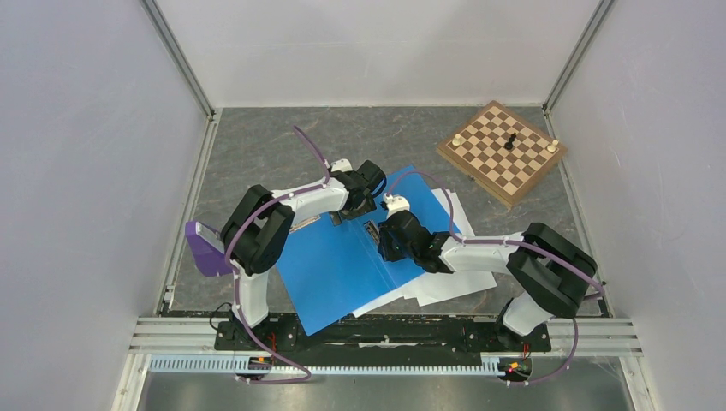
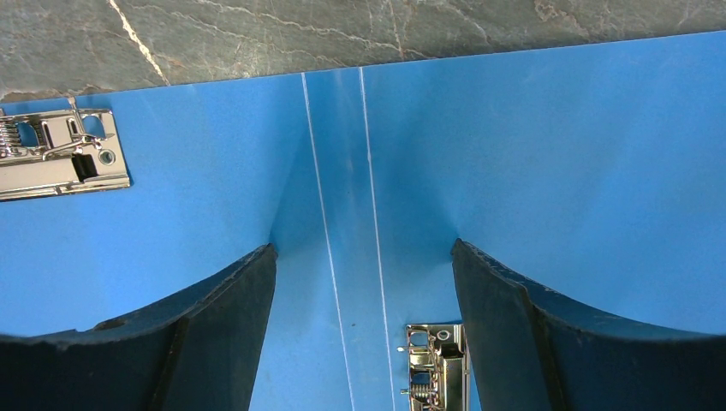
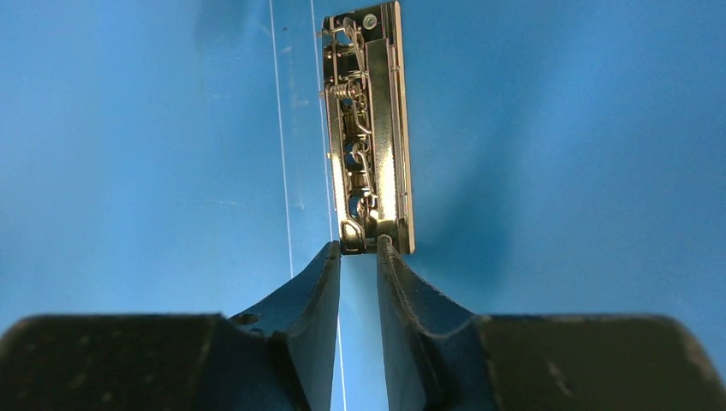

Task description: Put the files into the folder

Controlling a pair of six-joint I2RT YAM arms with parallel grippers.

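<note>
Left gripper (image 2: 364,253), jaws spread, straddles the spine of the open folder (image 1: 334,274), seemingly pinning it flat. Right gripper (image 3: 360,250) pinches the end of the metal clip (image 3: 370,128), presumably to raise it for the files (image 1: 458,287).

The folder (image 1: 342,265) hides most of the files (image 1: 455,288).

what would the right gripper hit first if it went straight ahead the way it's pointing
The metal clip inside the open folder: the tips of the right gripper sit right at its near end; whether they touch is unclear.
</note>
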